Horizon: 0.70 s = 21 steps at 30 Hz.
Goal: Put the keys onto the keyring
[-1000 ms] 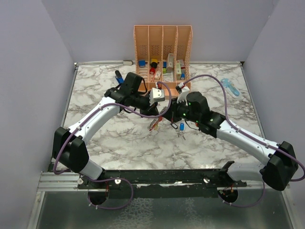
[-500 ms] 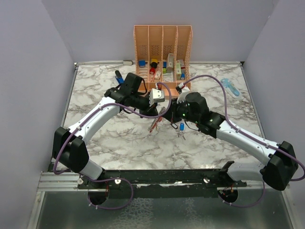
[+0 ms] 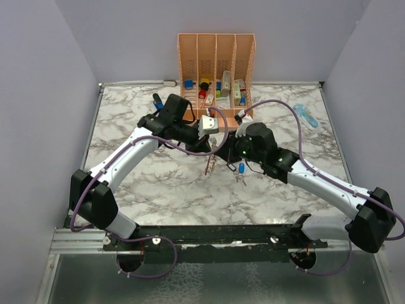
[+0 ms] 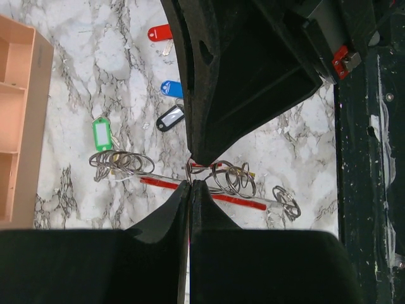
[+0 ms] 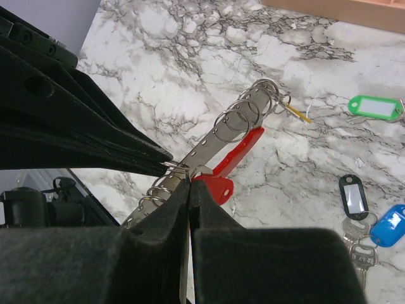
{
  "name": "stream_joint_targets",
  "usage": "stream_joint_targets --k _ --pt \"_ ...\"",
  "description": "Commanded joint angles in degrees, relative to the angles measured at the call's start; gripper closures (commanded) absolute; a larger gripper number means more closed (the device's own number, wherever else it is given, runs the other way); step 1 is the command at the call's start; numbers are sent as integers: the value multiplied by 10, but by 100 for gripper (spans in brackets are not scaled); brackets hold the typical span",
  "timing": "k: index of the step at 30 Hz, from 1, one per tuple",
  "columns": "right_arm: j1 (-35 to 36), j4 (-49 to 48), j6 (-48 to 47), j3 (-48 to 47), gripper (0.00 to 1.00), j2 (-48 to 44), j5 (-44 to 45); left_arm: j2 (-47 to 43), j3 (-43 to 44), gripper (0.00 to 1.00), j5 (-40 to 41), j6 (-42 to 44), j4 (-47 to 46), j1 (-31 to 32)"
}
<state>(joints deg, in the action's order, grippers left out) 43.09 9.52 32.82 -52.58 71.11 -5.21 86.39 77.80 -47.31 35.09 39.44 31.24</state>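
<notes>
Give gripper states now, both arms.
Left gripper: shut on the red-and-grey metal keyring.
Right gripper: shut on the same keyring.

I find nothing I can read in any view. In the left wrist view, the green tag (image 4: pixel 101 134) at centre left and the black tag (image 4: pixel 169 118) to its right each carry a pale label window, with no writing I can make out. The boxes (image 3: pixel 226 84) in the organizer (image 3: pixel 216 39), top centre of the overhead view, are too small to read.
</notes>
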Motion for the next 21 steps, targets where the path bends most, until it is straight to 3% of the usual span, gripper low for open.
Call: stream_joint_targets --k 1,8,11,13,15,21 --pt "2 -4 5 -9 99 3 11 -15 13 100 -40 6 6 3" --pt "1 -4 8 -3 98 -4 -11 -15 9 100 -40 6 2 3" --pt "2 8 5 2 89 -20 -7 -13 7 100 -40 7 0 3" --pt "2 21 1 8 73 -37 8 -11 7 100 -41 9 -1 3" --pt "2 42 -6 8 64 -55 34 -10 8 100 -44 11 0 3" --pt "1 80 -57 -2 59 -104 70 -5 15 100 -63 18 6 3"
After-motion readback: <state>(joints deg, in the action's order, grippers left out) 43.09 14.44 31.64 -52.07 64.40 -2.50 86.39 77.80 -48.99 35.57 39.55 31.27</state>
